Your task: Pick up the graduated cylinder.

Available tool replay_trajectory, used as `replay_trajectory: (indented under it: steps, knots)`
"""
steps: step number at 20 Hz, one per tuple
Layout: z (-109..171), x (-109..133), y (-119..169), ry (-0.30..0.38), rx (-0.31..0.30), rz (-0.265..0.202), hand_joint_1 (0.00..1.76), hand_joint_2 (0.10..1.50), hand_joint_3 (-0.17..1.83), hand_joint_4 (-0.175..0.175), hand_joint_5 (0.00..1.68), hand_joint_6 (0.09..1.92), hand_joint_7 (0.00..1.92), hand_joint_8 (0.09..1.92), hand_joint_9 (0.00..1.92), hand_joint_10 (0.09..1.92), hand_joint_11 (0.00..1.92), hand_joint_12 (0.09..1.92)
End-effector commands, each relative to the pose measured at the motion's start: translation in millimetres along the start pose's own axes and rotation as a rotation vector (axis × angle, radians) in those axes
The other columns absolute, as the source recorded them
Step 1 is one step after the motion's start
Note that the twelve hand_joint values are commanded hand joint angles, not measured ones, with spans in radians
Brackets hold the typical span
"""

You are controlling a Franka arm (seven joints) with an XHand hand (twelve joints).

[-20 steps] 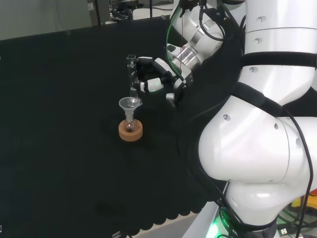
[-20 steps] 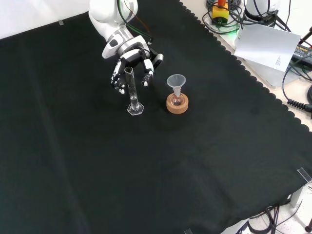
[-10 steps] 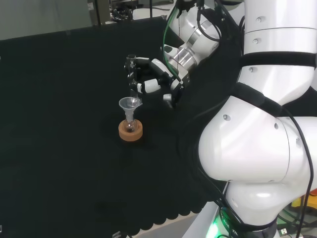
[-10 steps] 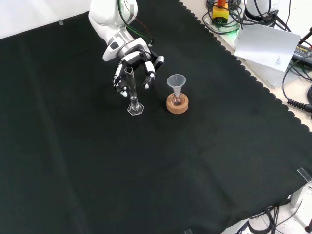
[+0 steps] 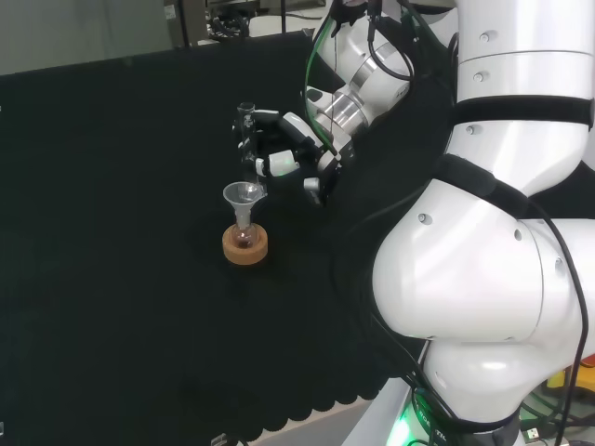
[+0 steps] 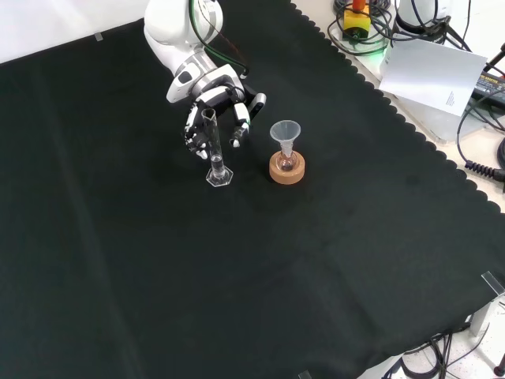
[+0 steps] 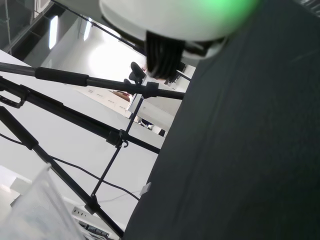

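Front view: hand (image 6: pixel 211 101) half-curled around upright graduated cylinder (image 6: pixel 213 148).

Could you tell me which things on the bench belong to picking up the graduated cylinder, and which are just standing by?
Belongs to the job:
graduated cylinder
hand, fingers spread around the cylinder's upper part

Just standing by:
funnel set in a small flask
cork ring under the flask

We see black cloth (image 6: pixel 237 276) with a scalloped edge covering the bench; cables (image 6: pixel 371 24) and white paper (image 6: pixel 432 73) lie at far right.
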State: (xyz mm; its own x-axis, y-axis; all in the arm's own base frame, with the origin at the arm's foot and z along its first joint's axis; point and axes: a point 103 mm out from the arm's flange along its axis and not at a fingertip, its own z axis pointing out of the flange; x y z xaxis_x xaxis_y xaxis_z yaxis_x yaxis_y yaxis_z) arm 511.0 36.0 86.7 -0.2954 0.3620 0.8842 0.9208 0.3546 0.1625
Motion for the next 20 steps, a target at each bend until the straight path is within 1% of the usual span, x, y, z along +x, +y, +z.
replay_trajectory:
  steps: [1, 7, 10, 16, 20]
  knots:
    - [1.0, -0.1, 1.3, 0.014, -0.006, 0.001, 1.27, 0.59, 0.78, -0.060, 0.62, 0.82, 0.60, 0.68, 0.92, 0.42, 0.76, 1.09]
    - [6.0, -1.1, 5.2, 0.033, -0.007, -0.004, 1.25, 0.59, 0.78, -0.041, 0.63, 0.82, 0.58, 0.67, 0.90, 0.40, 0.76, 1.08]
    - [7.1, -2.0, 5.6, 0.038, -0.013, -0.005, 1.24, 0.59, 0.78, -0.037, 0.63, 0.82, 0.57, 0.67, 0.89, 0.40, 0.76, 1.08]
    - [6.1, -2.1, 4.7, 0.037, -0.016, -0.009, 1.23, 0.59, 0.78, -0.028, 0.64, 0.83, 0.63, 0.68, 0.88, 0.39, 0.75, 1.08]
    - [6.5, -0.9, 4.2, 0.036, -0.016, -0.014, 1.23, 0.60, 0.79, -0.012, 0.72, 0.81, 0.70, 0.63, 0.92, 0.39, 0.76, 1.09]
